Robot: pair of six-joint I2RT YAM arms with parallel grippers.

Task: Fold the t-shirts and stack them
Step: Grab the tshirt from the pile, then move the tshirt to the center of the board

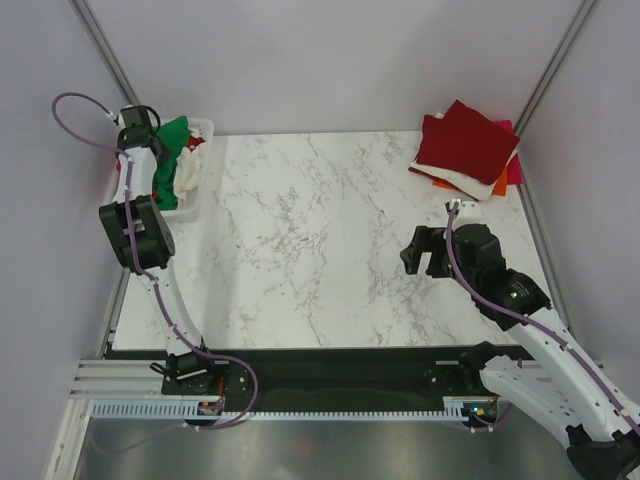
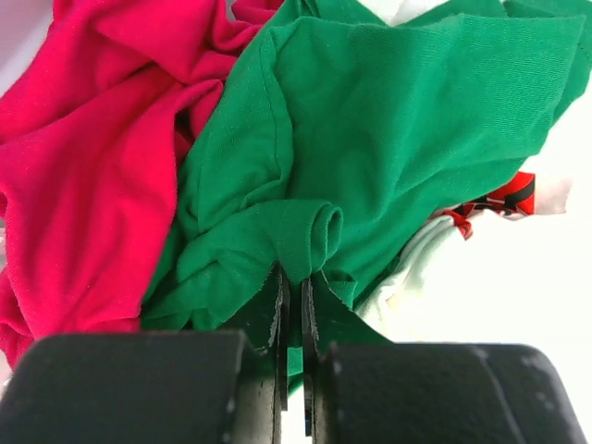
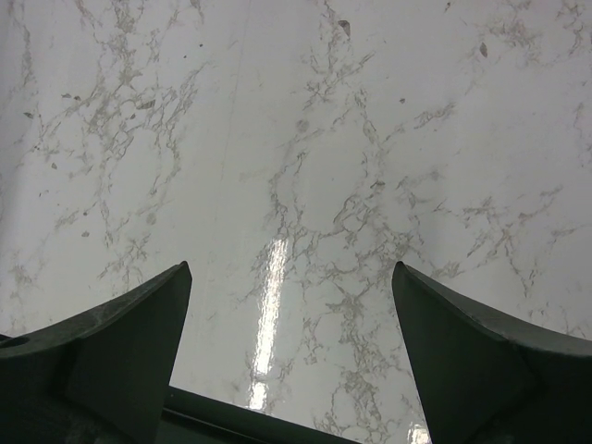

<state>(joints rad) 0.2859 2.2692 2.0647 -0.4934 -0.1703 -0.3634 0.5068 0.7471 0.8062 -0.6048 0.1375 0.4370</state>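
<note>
The bright green t-shirt (image 2: 388, 139) lies crumpled in the white basket (image 1: 203, 128) at the far left, also seen in the top view (image 1: 172, 138). My left gripper (image 2: 292, 277) is over the basket and shut on a fold of the green shirt. A red shirt (image 2: 83, 166) lies beside it, and white cloth (image 2: 416, 268) below. A stack of folded shirts sits at the far right corner, with a dark red one (image 1: 466, 140) on top and white, orange and magenta edges under it. My right gripper (image 3: 291, 277) is open and empty above bare marble.
The marble table top (image 1: 320, 240) spans between the arms. Metal frame posts (image 1: 105, 45) rise at the back corners. A black strip and cable tray (image 1: 300, 395) run along the near edge.
</note>
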